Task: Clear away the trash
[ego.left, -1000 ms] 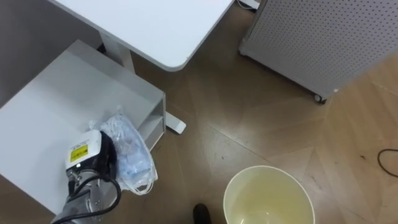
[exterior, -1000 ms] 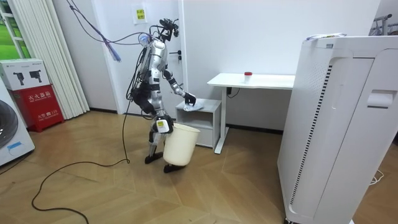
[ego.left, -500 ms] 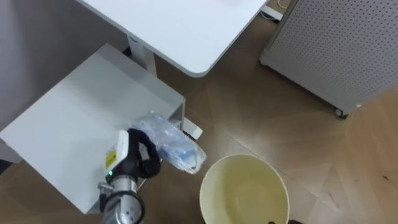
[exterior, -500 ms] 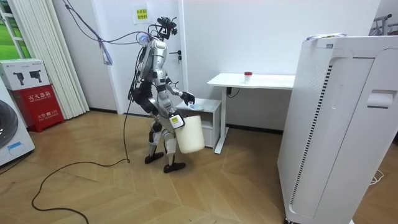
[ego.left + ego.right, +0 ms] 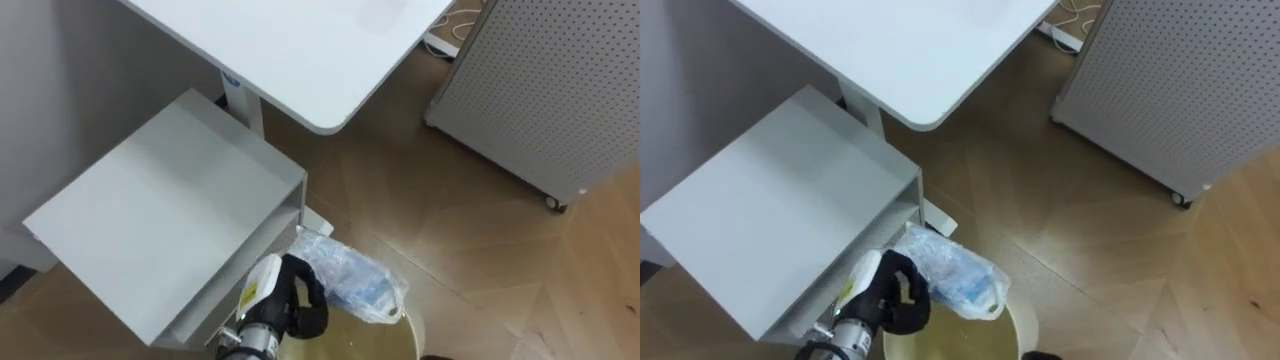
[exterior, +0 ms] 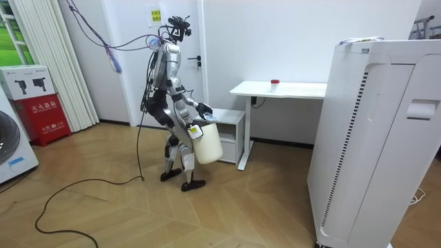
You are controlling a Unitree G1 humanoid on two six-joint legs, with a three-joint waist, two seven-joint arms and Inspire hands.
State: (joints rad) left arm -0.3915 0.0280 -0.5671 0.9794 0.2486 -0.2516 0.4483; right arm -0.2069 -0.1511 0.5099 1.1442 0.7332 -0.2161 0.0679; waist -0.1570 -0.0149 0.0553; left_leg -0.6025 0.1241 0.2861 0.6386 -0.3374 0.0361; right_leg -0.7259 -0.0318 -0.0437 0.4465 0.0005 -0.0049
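The garbage is a crumpled clear plastic bag point(image 5: 345, 280) with blue bits inside. My left hand point(image 5: 290, 300) is shut on it and holds it just off the grey cabinet's front corner, over the mouth of the cream bin point(image 5: 405, 330). The right eye view shows the bag point(image 5: 950, 272) and the left hand point(image 5: 895, 300) above the bin's rim point(image 5: 1025, 325). In the room view the bin point(image 6: 209, 143) hangs tilted off the floor at my hip, with my right hand point(image 6: 193, 130) at its rim.
A low grey cabinet point(image 5: 170, 210) stands at my left, beside a white desk point(image 5: 290, 40). A white perforated unit on castors point(image 5: 540, 80) stands at the far right on the wooden floor. I stand beside the cabinet.
My left hand has carried the bag off the cabinet top and rightwards over the bin. The bin has stayed at hip height. The camera has shifted.
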